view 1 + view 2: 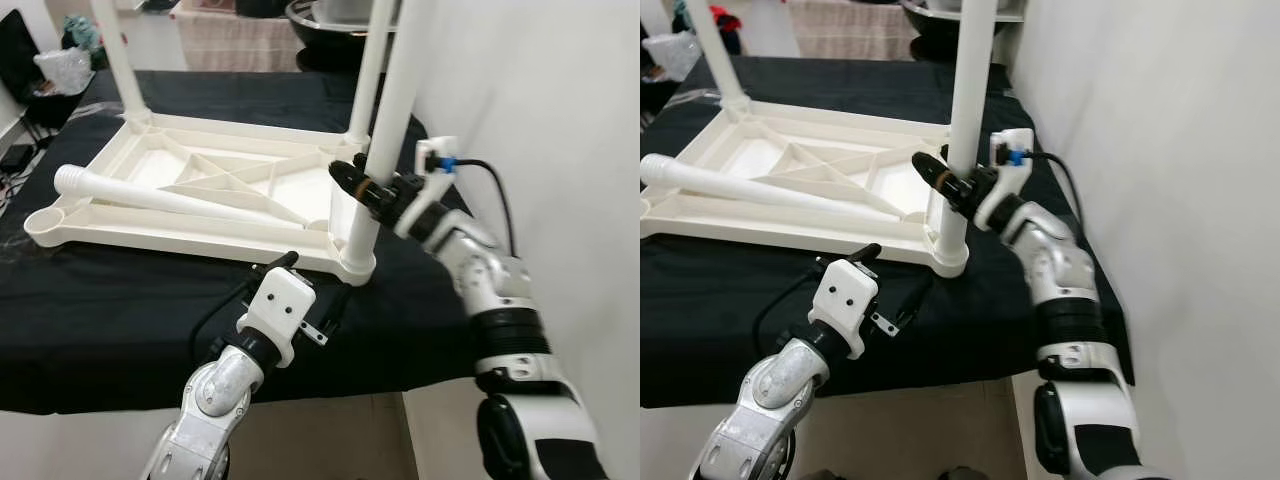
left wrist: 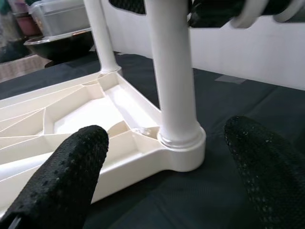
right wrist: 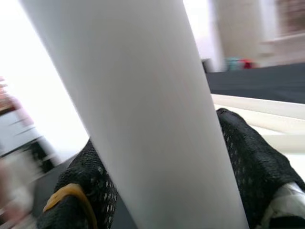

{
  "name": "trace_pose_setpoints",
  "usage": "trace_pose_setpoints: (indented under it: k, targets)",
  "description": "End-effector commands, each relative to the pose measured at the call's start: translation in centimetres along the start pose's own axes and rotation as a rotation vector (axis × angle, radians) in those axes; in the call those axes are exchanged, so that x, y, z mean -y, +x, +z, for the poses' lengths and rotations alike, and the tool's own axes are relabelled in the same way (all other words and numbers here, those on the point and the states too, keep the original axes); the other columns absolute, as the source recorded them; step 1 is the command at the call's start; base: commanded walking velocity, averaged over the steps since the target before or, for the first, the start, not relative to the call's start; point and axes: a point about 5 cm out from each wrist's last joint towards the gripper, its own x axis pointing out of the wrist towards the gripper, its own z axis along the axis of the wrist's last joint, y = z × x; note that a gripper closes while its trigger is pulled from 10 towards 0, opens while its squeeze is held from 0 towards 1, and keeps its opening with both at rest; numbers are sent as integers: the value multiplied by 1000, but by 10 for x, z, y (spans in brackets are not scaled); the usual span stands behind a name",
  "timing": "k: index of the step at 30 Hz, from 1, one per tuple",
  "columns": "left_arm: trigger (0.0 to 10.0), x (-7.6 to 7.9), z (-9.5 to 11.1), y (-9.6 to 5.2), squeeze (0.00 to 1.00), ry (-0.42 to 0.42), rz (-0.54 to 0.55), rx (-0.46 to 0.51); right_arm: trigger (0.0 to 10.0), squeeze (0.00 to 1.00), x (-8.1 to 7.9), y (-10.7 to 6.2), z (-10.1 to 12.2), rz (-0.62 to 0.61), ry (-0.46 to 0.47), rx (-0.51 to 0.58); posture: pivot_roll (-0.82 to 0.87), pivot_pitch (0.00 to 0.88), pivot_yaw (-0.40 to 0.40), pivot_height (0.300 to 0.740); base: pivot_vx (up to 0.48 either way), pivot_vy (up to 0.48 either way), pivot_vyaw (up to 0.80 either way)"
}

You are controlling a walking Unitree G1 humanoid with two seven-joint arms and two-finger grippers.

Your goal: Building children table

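A white plastic table top [image 1: 200, 170] lies upside down on a black cloth. A white leg [image 1: 385, 130] stands upright in its near right corner socket [image 1: 357, 262], and my right gripper [image 1: 365, 188] is shut on this leg [image 3: 138, 109] a little above the socket, with black fingers [image 3: 252, 162] on both sides. My left gripper [image 1: 310, 285] hovers open just in front of that corner; its fingers [image 2: 66, 176] straddle the socket base [image 2: 181, 148] without touching it. A loose leg [image 1: 170, 198] lies across the frame. The near left socket [image 1: 45, 222] holds no leg.
Two more legs stand upright at the far left [image 1: 120, 60] and far right [image 1: 368, 70] corners. A white wall [image 1: 560, 100] runs close along the right side. A dark bowl [image 1: 320, 25] and a plastic bag [image 1: 62, 68] sit behind the table.
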Motion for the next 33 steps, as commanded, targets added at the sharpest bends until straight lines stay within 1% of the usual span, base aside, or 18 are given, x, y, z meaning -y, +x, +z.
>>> trace_pose_setpoints:
  k: [1,4,6,7,8,12,17,18,19,20,21,22,23,24,25,26,28,33]
  targets:
    - [10000,2,-1,-1,0,1,-9,-2,10000,0,-13,3,-5,207,37,-25,63,28,-91,740,0,0,0]
    - [10000,2,-1,-1,0,1,-8,-5,10000,0,-19,8,-8,289,60,-51,65,29,-92,740,0,0,0]
    - [10000,4,-1,-2,0,1,-12,-6,2157,0,-28,12,-12,382,73,-74,67,27,-95,740,0,0,0]
    - [10000,4,-1,-2,0,1,-12,-6,2157,0,-28,12,-12,382,73,-74,67,27,-95,740,0,0,0]
    - [10000,5,-1,-3,0,-1,-13,-7,0,0,-33,16,-19,424,61,-121,67,27,-95,740,0,0,0]
    - [10000,4,-1,-3,0,-2,-11,-8,0,0,-33,22,-27,385,24,-165,69,27,-97,740,0,0,0]
    - [10000,3,-1,-3,0,2,-8,-8,0,0,-18,30,-29,158,-98,-169,67,25,-97,740,0,0,0]
    - [10000,3,-2,-2,0,1,-8,-8,0,0,-4,32,-26,-26,-133,-171,67,25,-97,740,0,0,0]
    - [10000,3,-2,-2,0,1,-8,-8,0,0,-4,32,-26,-26,-133,-171,67,25,-97,740,0,0,0]
    - [10000,3,-2,-2,0,2,-8,-8,0,0,12,32,-22,-237,-169,-171,59,25,-94,740,0,0,0]
    - [10000,3,-2,-2,0,2,-8,-8,0,0,12,32,-22,-237,-169,-171,59,25,-94,740,0,0,0]
    - [10000,3,-2,-2,0,2,-8,-8,0,0,33,22,-16,-529,-203,-171,59,25,-94,740,0,0,0]
    - [10000,3,-2,-2,0,2,-8,-8,0,0,33,22,-16,-529,-203,-171,59,25,-94,740,0,0,0]
    - [10000,3,-2,-2,0,2,-8,-7,0,0,46,12,-12,-736,-228,-175,59,25,-94,740,0,0,0]
    - [10000,3,-2,-2,0,2,-8,-7,0,0,46,12,-12,-736,-228,-175,59,25,-94,740,0,0,0]
    - [10000,3,-2,-1,0,3,-9,-7,0,0,61,-10,-7,-1001,-262,-171,55,26,-93,740,0,0,0]
    - [10000,4,-2,-1,0,3,-11,-7,0,0,70,-39,-1,-1314,-294,-132,57,25,-93,740,0,0,0]
    - [10000,4,-2,-1,0,2,-10,-7,0,0,68,-47,-1,-1426,-296,-98,58,27,-92,740,0,0,0]
